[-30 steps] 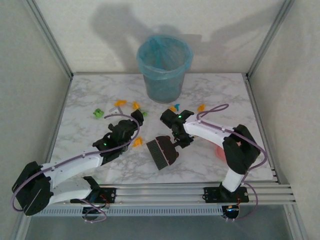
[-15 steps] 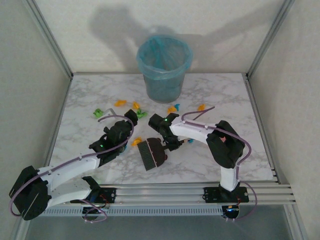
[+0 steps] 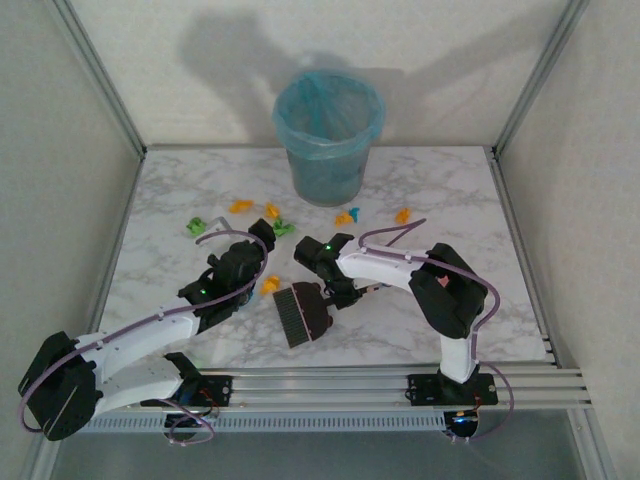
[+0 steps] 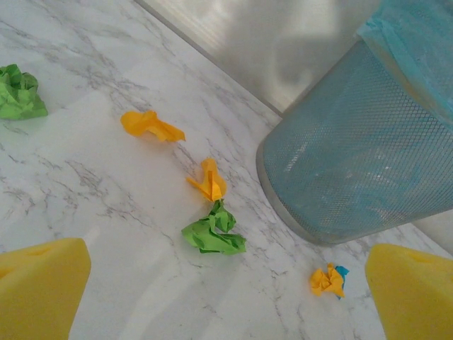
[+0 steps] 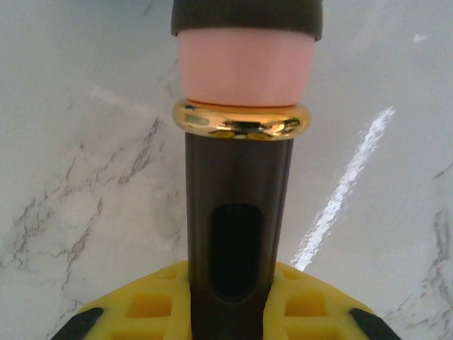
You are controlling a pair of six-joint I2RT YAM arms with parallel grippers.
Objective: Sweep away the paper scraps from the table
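Grips the brush point(image 3: 303, 312) handle tight in the right gripper point(image 3: 341, 290), bristles just beside an orange scrap point(image 3: 270, 284) on the table point(image 3: 430, 180). Holds the left gripper point(image 3: 262, 236) spread wide, with other paper scraps point(image 4: 212, 230) lying just ahead, toward the bin point(image 3: 328, 130).

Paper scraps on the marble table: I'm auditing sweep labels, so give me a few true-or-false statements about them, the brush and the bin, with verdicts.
1. Orange scraps lie on the table near the bin. True.
2. The bin lies tipped over. False: it stands upright.
3. The right end effector grips the brush by its handle. True.
4. The left end effector holds a green scrap. False: it is open and empty; the green scrap lies on the table.
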